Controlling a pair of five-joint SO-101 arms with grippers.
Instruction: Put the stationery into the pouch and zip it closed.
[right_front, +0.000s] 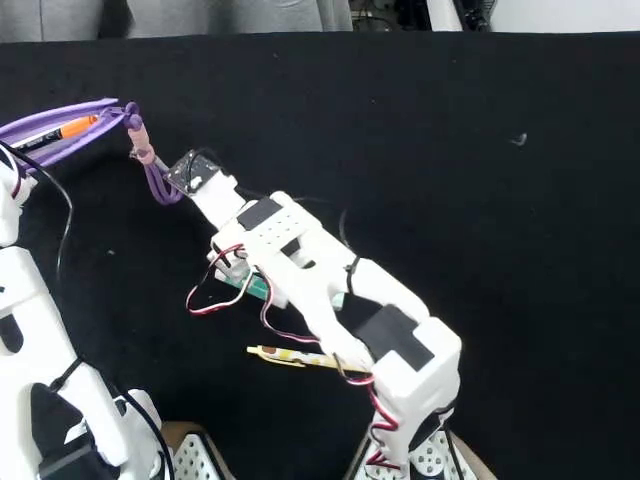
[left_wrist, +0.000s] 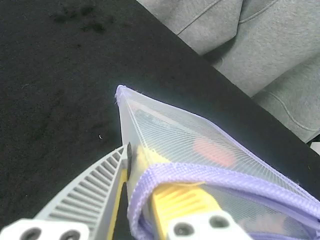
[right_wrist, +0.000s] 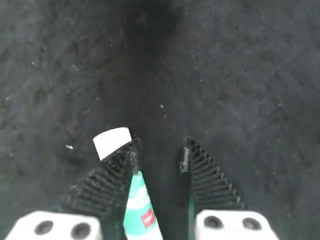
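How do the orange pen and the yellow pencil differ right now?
The orange pen sits inside the purple pouch; the yellow pencil lies out on the table. An arm crosses over the yellow pencil's end; none crosses the orange pen. Both are long and slim.

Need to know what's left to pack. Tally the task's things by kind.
Pouch: 1
Pens or pencils: 2, orange pen in the pouch, yellow one on the table
Teal tube with white cap: 1
Total: 4
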